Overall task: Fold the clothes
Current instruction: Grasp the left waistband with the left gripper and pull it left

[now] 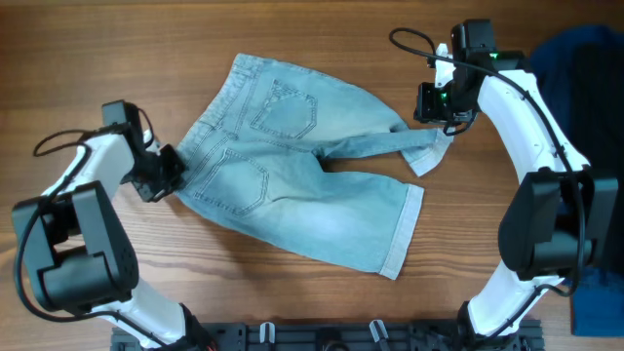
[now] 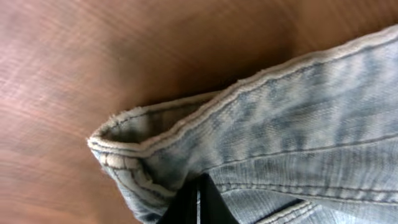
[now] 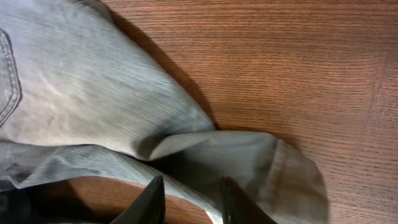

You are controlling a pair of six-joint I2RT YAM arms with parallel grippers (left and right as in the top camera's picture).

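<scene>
Our left gripper has its jaws pinched shut on the waistband corner of the denim shorts. Our right gripper has its jaws apart, hovering above the cuffed hem of the far leg without visibly pinching it. The shorts lie pockets-up on the surface, long axis running from the waistband at our left to the hems at our right, so each arm sits at its own end; the far leg is twisted narrow, and we judge the right arm best placed to straighten it.
</scene>
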